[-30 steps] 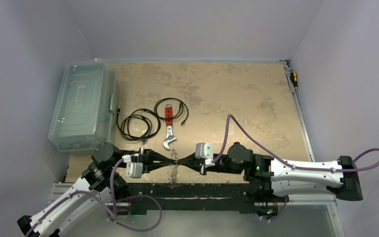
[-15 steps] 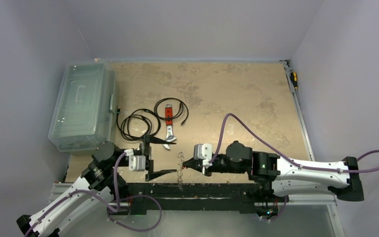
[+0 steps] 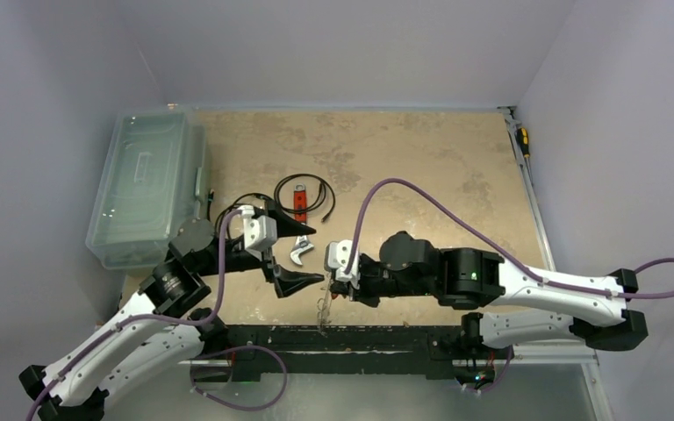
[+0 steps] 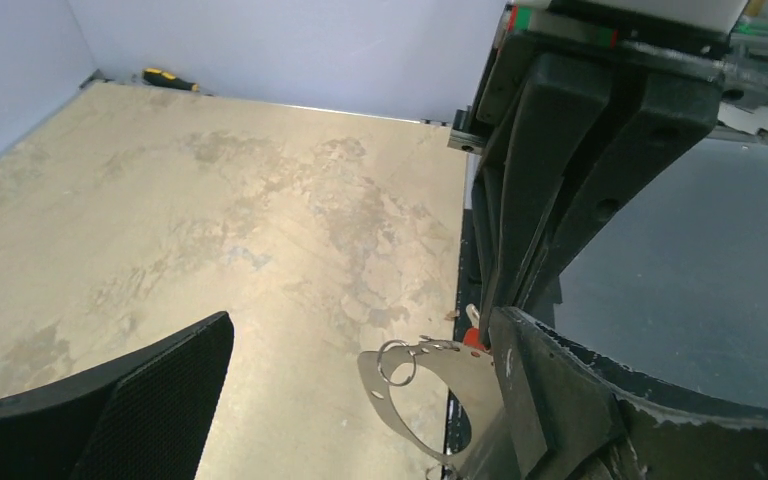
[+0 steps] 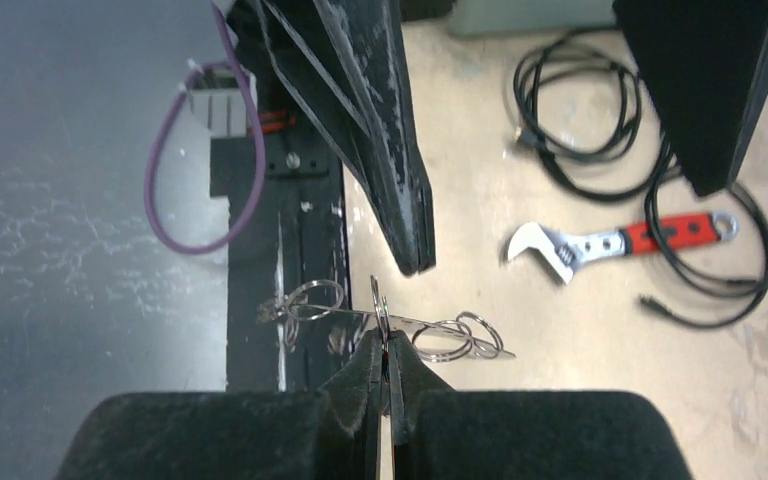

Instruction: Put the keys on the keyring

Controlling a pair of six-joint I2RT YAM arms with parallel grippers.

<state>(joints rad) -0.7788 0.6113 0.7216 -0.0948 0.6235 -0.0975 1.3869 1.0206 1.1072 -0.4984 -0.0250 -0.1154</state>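
Note:
My right gripper (image 3: 334,284) (image 5: 385,342) is shut on the keyring (image 3: 323,305) (image 5: 430,321), a thin silvery oval loop hanging from its tips over the table's near edge. In the right wrist view the loop shows edge-on, with small split rings on it. The left wrist view has it as a flat band (image 4: 380,386) beside my left gripper's right finger. My left gripper (image 3: 314,253) (image 4: 362,332) stands wide open just left of the loop, holding nothing. I cannot pick out the keys among the rings.
A red-handled wrench (image 3: 298,203) (image 5: 620,240) and black coiled cables (image 5: 560,172) lie behind the grippers. A clear lidded bin (image 3: 145,189) stands at the left edge. A yellow screwdriver (image 3: 523,140) (image 4: 170,78) lies at the far right edge.
My left gripper opened, let go of the keyring and swung back toward the wrench. My right gripper kept its grip and stayed about where it was with the loop.

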